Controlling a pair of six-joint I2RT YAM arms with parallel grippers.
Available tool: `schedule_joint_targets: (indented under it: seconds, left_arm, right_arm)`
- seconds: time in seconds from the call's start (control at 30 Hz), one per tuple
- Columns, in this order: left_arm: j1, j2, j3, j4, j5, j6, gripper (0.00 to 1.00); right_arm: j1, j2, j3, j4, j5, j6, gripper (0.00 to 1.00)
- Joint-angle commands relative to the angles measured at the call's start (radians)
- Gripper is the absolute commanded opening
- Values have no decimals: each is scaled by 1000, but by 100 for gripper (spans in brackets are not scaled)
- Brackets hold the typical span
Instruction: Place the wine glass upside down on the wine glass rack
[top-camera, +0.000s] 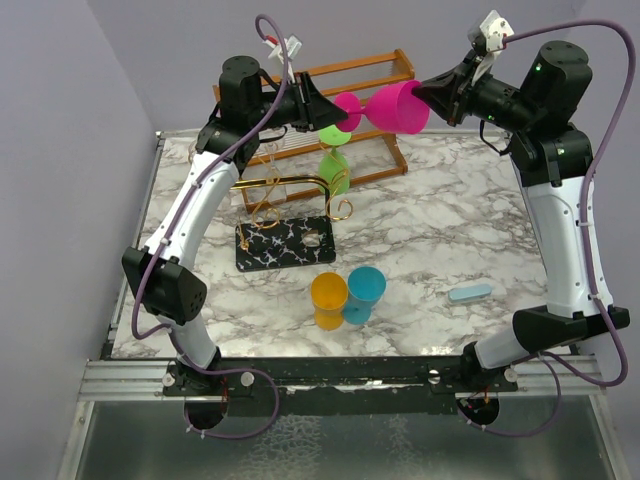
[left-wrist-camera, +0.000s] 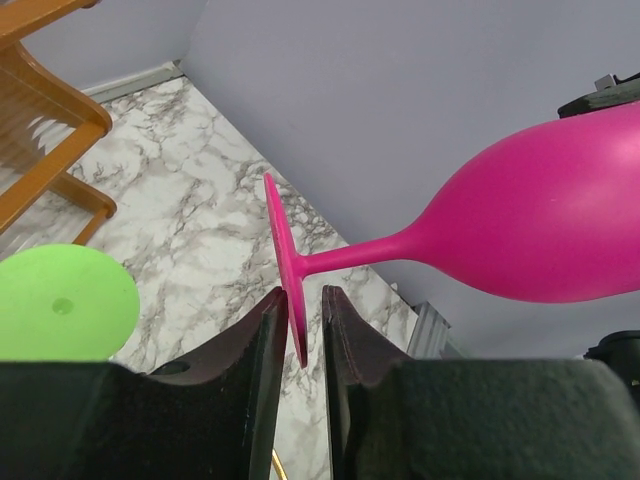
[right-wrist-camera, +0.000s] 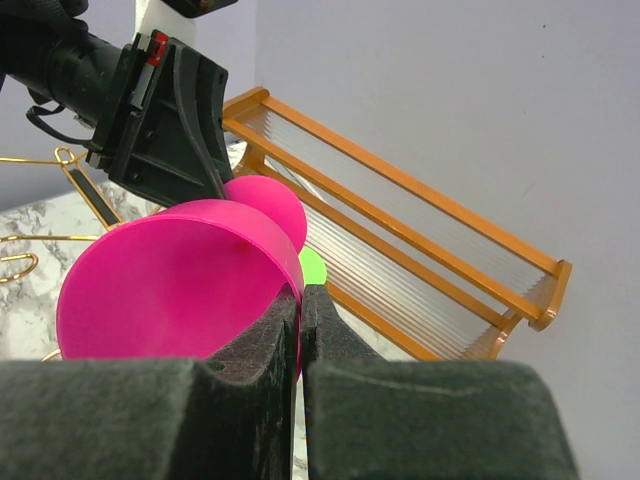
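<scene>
While the pink wine glass lies on its side in the air above the far edge of the surface, each arm has one end of it. The right tool is clamped tight on the rim of the bowl. The left tool straddles the flat foot with its jaws almost together, a sliver of gap showing on one side. Below the foot, toward the far left corner, the wine glass rack stands on its black veined base, and a green glass is at its gold arm, foot uppermost. The wooden shelf runs along the far edge behind it. An orange cup and a blue cup stand touching near the middle of the near edge.
</scene>
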Motion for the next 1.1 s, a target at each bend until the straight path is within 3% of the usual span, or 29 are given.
schedule_joint_targets:
  seconds: [0.0,0.2,0.43,0.63,0.73,1.07]
  left_arm:
    - [-2,-42,15,-10,-10,33,25]
    - [-2,-43,16,-20,-24,45,25]
    - [-2,-42,14,-29,-27,52,15]
    - [-2,-71,15,-32,-27,56,0]
    - [-1,-76,16,-42,-31,70,0]
    - [41,-108,111,-187,-209,282,0]
  right_arm:
    - [5,-9,14,9,-7,-16,1]
    - [5,-11,11,9,-12,-19,1]
    - [5,-14,-5,10,18,-36,1]
    - [5,-19,-24,11,9,-54,1]
    - [5,-23,-32,2,1,-76,2]
    - [5,-57,-23,-102,-42,-217,70]
